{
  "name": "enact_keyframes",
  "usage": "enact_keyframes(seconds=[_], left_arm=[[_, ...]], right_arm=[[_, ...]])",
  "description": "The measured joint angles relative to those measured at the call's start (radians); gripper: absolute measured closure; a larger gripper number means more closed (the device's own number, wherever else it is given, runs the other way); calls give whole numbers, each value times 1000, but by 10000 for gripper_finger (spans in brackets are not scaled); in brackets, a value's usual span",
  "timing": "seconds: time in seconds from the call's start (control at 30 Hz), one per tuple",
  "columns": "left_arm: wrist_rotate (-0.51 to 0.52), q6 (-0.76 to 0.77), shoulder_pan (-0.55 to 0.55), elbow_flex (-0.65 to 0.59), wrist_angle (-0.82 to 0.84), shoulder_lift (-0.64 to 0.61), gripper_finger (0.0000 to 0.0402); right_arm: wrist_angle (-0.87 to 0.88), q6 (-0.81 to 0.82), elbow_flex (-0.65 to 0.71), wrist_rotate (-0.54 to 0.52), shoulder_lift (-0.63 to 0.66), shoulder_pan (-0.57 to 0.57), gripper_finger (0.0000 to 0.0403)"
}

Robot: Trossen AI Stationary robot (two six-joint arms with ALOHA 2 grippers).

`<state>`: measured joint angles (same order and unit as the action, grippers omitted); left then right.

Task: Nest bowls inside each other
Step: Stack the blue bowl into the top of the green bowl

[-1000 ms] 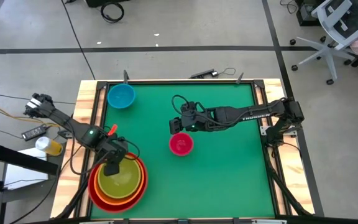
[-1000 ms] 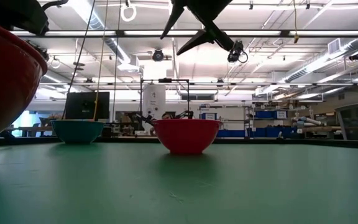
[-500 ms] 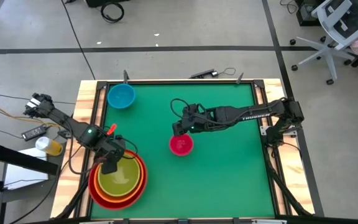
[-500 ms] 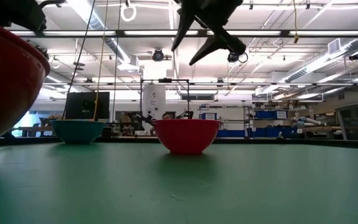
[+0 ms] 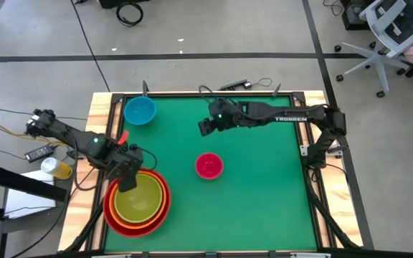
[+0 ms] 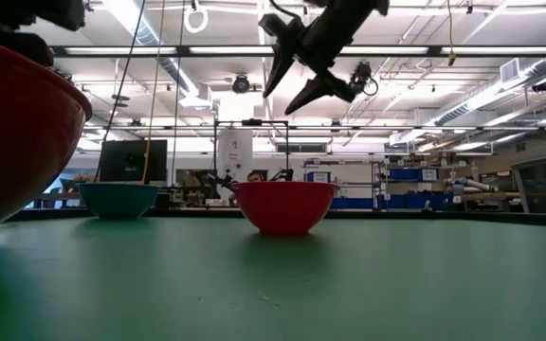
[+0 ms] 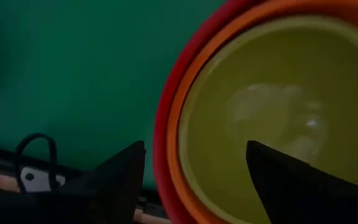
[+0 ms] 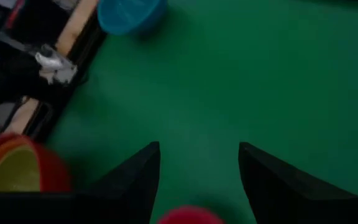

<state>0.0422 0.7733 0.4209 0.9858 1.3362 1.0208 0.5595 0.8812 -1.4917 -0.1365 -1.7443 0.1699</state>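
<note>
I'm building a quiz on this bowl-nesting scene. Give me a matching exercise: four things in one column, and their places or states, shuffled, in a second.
Things:
1. blue bowl
2. pink bowl
3. yellow-green bowl
4. right gripper

Places or states:
A. nested in the orange bowl, which sits in the red bowl
B. alone near the table's middle
C. open, in the air, empty
D. at the far left corner of the green table

Pairs: 1-D, 2-B, 3-A, 4-C
</note>
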Motion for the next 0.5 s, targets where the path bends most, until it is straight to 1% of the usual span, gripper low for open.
enact_keyframes(seconds=[0.13, 0.23, 0.3, 0.37, 0.5], left_arm=[[8, 6, -16, 53, 12, -2, 120], [68, 38, -50, 89, 75, -4, 120], [111, 54, -91, 108, 119, -4, 120], [132, 69, -141, 125, 143, -8, 120], [181, 78, -259, 139, 140, -14, 120]], right_arm=[[-92, -67, 0, 81, -41, 58, 183], [-169, -91, 0, 138, -98, 97, 183], [-238, -96, 1, 180, -139, 122, 183], [-321, -91, 1, 239, -178, 144, 183], [-447, -68, 1, 343, -244, 180, 183]])
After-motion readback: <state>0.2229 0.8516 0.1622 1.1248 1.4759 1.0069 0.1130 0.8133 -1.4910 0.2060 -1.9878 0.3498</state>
